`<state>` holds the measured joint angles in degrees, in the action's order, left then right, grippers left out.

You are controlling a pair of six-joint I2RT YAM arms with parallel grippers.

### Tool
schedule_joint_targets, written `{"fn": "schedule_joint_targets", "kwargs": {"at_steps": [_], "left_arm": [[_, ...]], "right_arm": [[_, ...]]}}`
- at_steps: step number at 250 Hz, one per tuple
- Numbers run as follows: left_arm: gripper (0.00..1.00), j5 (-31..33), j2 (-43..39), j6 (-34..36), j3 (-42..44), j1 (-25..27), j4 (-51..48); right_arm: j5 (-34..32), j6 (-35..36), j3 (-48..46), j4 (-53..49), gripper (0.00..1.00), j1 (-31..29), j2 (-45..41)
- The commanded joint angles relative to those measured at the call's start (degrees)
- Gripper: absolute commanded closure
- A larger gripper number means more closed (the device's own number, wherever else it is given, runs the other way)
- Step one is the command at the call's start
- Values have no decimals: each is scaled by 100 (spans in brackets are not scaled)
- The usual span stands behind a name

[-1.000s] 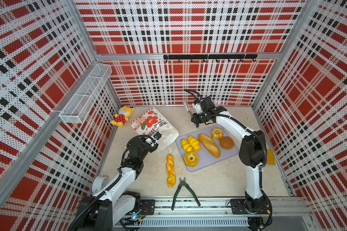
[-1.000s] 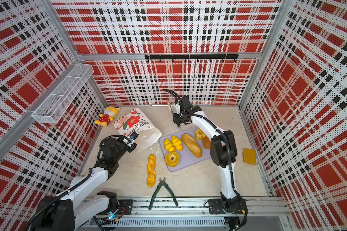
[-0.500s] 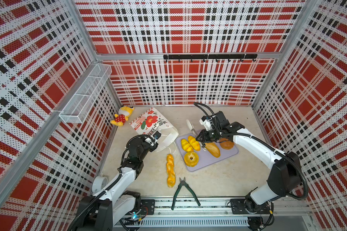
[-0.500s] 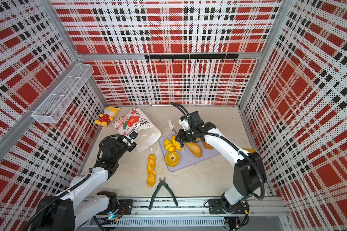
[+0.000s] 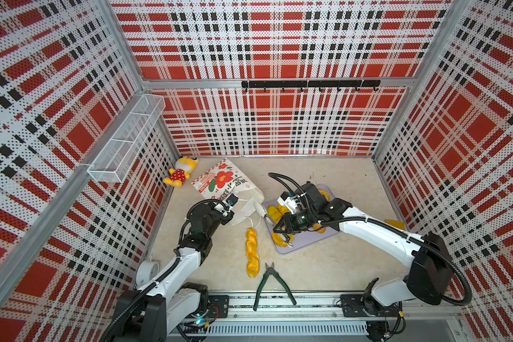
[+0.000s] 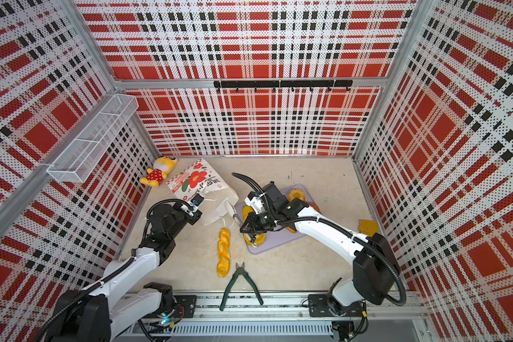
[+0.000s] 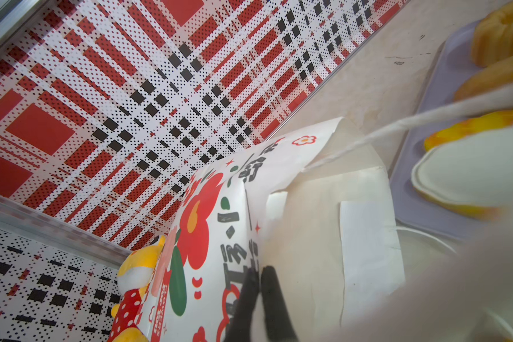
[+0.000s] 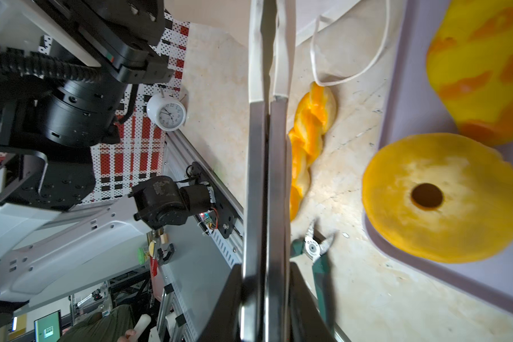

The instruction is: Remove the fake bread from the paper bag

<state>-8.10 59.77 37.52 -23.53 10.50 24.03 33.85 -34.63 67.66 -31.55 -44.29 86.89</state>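
Fake bread in golden yellow sits outside the white, flower-printed paper bag (image 5: 219, 183), which lies on its side at ten o'clock on the beige floor, mouth turned toward five o'clock. Far left, a yellow plush doll in a red dotted dress (image 5: 180, 175) rests at the bag's ten o'clock, close to the plaid wall. A small white alarm clock (image 8: 166, 112) stands at seven o'clock beside the left arm.

The left gripper (image 7: 259, 275) has its black fingers (image 7: 271, 296) pressed together on the rim of the bag's mouth, pinching the paper. At the mouth's six o'clock, on the bare floor, a twisted braid loaf (image 5: 252, 254) lies lengthwise, its far end just by a white cord handle (image 8: 333, 81). Green-handled pliers (image 5: 269, 272) lie at the braid's five o'clock, handles spread.

Right of centre, the right gripper (image 8: 267, 275) is clamped around steel tongs with white tips (image 8: 265, 177). The tongs' arms are squeezed together, their tips just beside the bag's mouth; whether they touch the paper cannot be told. Under that arm a flat lilac tray (image 5: 304, 245) holds a yellow ring bread (image 8: 442, 195) at its near corner. An orange-striped croissant (image 8: 486, 68) sits at the ring's twelve o'clock, and a fluted cake (image 6: 296, 194) sits at the tray's far edge. Other pieces are hidden by the arm.
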Motion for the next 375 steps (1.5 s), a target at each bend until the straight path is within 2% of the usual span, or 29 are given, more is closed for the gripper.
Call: {"fn": "schedule_joint_targets", "kwargs": {"at_steps": [1,20,40,121,154,196,252,375], "left_arm": [[100,-186,-43,-61,-11,45,245],[100,-227,-36,-69,-18,48,243],[100,-246,-13,-66,-37,60,246],[100,-415,-36,-43,-22,78,232],[100,-479,-61,-44,-22,78,220],[100,-502,-57,-25,-36,81,199],[100,-521,-63,-36,-20,80,206],[100,-624,-114,76,47,95,142]], "right_arm": [[221,-176,349,787,100,-86,394],[407,-438,332,1292,99,-91,674],[540,-775,328,1819,93,-95,974],[880,-1346,1178,2690,87,-74,2210],[984,-1681,1241,3137,80,-11,2493],[1054,-1734,1428,3159,72,24,2766],[1164,-1768,1679,3191,67,79,3058],[1024,-1736,1877,3010,67,151,3279]]}}
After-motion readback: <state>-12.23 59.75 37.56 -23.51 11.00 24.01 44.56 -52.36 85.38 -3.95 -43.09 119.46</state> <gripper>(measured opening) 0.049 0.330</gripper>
